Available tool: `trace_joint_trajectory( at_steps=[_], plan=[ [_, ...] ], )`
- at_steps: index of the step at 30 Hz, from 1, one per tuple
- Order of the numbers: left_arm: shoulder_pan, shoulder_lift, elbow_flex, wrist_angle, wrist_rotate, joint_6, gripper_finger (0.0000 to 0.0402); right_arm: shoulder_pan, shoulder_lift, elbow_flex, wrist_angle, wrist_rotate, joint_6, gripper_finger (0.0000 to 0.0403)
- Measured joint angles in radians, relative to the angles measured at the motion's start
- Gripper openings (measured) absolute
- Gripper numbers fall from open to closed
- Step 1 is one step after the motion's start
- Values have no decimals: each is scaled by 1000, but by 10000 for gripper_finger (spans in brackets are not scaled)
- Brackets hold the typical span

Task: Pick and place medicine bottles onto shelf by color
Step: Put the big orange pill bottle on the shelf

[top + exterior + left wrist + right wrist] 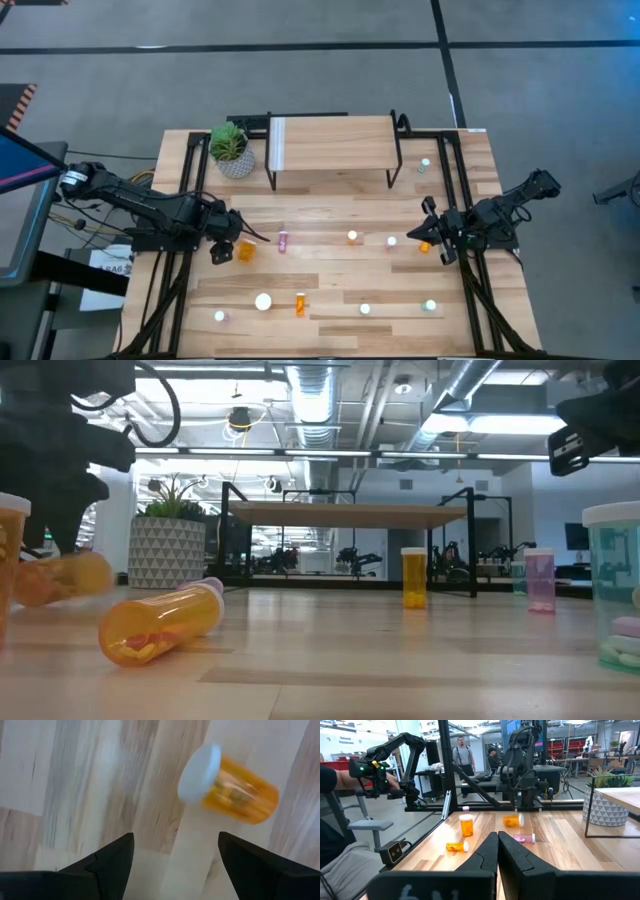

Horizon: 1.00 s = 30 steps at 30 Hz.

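Observation:
My left gripper [222, 247] is open just above the table's left middle. An orange bottle [240, 795] with a white cap lies on its side just beyond the fingertips, blurred, between neither finger; it also shows in the high view [246, 251]. My right gripper [433, 236] is shut at the table's right middle, and its wrist view [497, 851] shows nothing between the fingers. A small orange bottle [425, 246] lies well below its tips. The shelf [330, 140] stands at the far edge with nothing on top. A pink bottle [283, 241] lies on its side. My right gripper's shut fingers are well above the small orange bottle [425, 246]; they do not touch it. My left gripper touches nothing.
Several more bottles stand or lie about: two upright mid-table [352, 237] [391, 241], a teal one [424, 163] by the shelf's right leg, an orange one on its side [300, 303] and others near the front edge. A potted plant [232, 150] stands left of the shelf.

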<state>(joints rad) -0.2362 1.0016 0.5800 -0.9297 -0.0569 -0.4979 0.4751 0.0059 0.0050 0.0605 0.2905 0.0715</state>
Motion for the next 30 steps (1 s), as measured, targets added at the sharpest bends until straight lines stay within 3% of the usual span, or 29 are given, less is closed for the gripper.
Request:
trace_joint_trajectory(
  at_steps=[5, 16, 30],
  plan=[
    [2, -1, 0, 29, 16, 4, 275, 0, 0, 0, 0, 0, 0, 33],
    [-2, 10, 0, 312, 24, -88, 275, 0, 0, 0, 0, 0, 0, 33],
    [3, 291, 0, 341, 54, -192, 275, 0, 0, 0, 0, 0, 0, 33]
  ],
)
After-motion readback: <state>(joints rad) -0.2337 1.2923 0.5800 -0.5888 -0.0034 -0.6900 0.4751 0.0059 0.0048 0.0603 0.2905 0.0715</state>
